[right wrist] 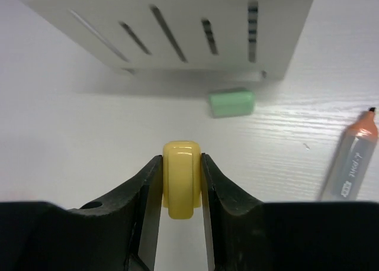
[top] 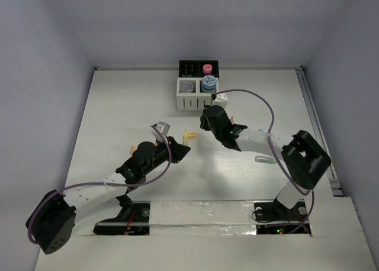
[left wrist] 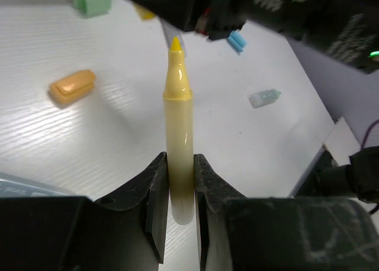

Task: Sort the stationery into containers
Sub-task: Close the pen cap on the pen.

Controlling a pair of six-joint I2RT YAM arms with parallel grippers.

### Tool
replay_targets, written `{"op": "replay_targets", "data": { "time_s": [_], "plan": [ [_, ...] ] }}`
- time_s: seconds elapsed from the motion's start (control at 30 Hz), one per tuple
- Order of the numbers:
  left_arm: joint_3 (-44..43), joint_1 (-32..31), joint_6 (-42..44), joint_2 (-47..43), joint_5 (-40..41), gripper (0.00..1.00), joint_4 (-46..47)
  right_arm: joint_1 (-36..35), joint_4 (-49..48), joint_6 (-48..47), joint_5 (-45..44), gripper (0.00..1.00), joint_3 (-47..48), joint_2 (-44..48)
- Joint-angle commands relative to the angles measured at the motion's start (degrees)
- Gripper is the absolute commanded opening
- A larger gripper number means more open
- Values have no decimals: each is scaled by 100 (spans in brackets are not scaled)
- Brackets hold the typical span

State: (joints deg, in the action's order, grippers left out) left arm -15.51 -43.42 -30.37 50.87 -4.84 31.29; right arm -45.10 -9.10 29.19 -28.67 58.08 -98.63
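The translucent yellow felt-tip marker [left wrist: 177, 135], its nib bare, is pinched in the left tool [left wrist: 179, 161] over the middle of the white desk [top: 118, 117]. A short yellow plastic cap [right wrist: 182, 179] is pinched in the right tool [right wrist: 181, 160], near the white slatted organiser [right wrist: 177, 28], where a green stub [right wrist: 231, 102] lies. This looks like capping. Next, the cap's mouth must line up with the nib and be pressed on before binning.
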Motion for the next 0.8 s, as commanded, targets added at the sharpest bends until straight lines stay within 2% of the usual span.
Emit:
{"op": "replay_targets", "data": {
  "time_s": [0.0, 0.13, 0.33, 0.77],
  "plan": [
    [-22, -88, -504, 387, -465, 0, 1062, -51, -934, 245, 414, 16, -463, 984],
    [-198, -149, -882, 1150, -579, 0, 1485, -183, -1374, 447, 564, 16, -834, 1644],
    [-558, -264, -953, 1776, -676, 0, 1933, -446, -1708, 535, 590, 16, -1071, 1891],
    [-796, -264, -1076, 1900, -413, 0, 2040, -675, -2052, 562, 511, 18, -1247, 1891]
  ]
}}
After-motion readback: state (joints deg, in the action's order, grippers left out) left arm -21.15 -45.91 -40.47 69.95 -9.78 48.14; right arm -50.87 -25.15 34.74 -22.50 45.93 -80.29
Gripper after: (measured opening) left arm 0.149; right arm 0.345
